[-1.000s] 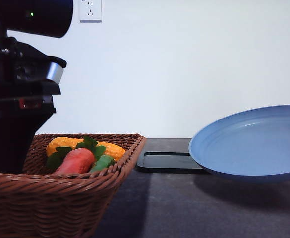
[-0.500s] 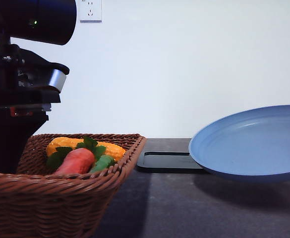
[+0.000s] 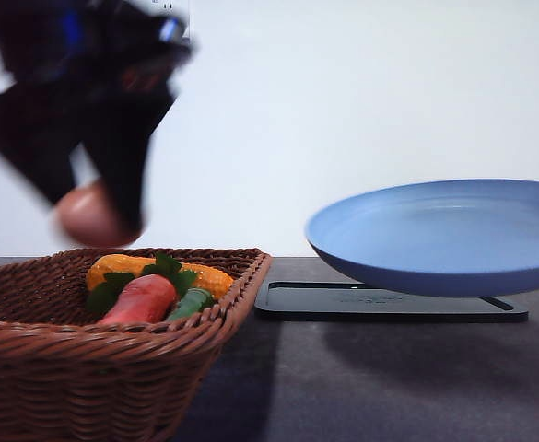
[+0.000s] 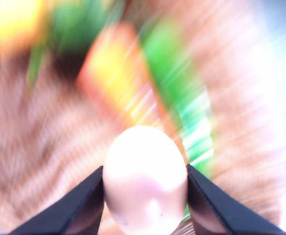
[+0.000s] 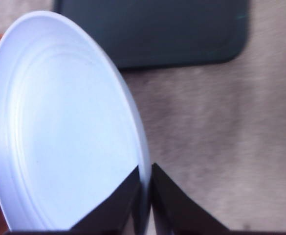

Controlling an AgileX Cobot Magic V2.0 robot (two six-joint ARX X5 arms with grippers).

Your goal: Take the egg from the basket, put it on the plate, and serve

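The light reddish-brown egg [image 3: 83, 214] hangs above the wicker basket [image 3: 112, 354], with my left gripper [image 3: 96, 219] shut on it; the arm is blurred by motion. In the left wrist view the egg [image 4: 145, 166] sits between the two dark fingers [image 4: 79, 208], over the blurred basket. The blue plate [image 3: 444, 235] floats tilted above the table on the right. In the right wrist view my right gripper [image 5: 145, 196] is shut on the rim of the plate [image 5: 59, 127].
A carrot [image 3: 140, 299] with green leaves and a yellow corn cob [image 3: 158, 273] lie in the basket. A flat black tray [image 3: 389, 302] lies on the dark table behind and below the plate, and it also shows as the black tray [image 5: 152, 29] in the right wrist view.
My left gripper has risen out of the basket with the egg and swung rightward. The plate has moved left and a little higher, uncovering more of the black tray.
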